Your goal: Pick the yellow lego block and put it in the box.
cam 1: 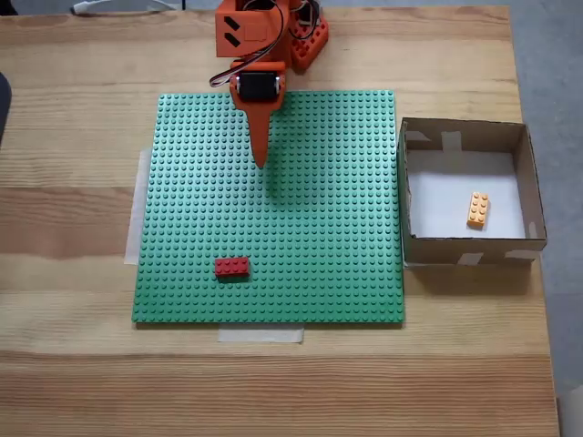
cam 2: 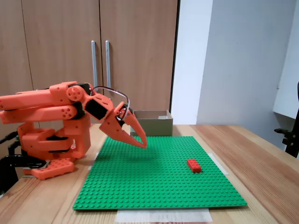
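Yellow lego block (cam 1: 478,209): the task's thing; it lies flat on the white floor of the box, studs up, free of any grip. By how things lie, the placing looks done.
Hand (cam 1: 260,162): pressed together into one orange point, pinching nothing; in the side fixed view (cam 2: 143,145) the tips hang just above the green baseplate, slanting down and away from the arm's base.
Why the hand sits so: my judgement is that it is folded back near its base, with the brick already let go, so it has no reason to be spread.
Green baseplate (cam 1: 319,228): taped to the desk (cam 1: 73,364) at its edges, likely so it does not slide.
Red brick (cam 1: 231,267): on the baseplate near its front edge, well apart from the hand; not the task's thing.
Box (cam 1: 404,196): stands just beside the baseplate's right edge in the overhead fixed view, open top, low walls.
Block's place in box: right of middle, near the front wall but apart from it.
Block's long axis: runs almost front to back in the overhead fixed view, tilted slightly, far end leaning right.
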You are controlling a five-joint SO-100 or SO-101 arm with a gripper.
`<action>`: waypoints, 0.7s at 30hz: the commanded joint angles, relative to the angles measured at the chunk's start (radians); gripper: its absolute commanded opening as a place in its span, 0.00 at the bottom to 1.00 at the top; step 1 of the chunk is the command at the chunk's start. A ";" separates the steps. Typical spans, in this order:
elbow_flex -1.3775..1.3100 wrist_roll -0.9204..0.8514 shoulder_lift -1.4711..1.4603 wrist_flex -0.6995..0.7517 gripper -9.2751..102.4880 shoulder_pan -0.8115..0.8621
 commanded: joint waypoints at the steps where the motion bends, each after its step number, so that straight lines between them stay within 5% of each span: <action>1: 0.008 -0.006 0.008 0.000 0.07 -0.002; 21: 0.011 0.038 0.008 -0.011 0.07 -0.002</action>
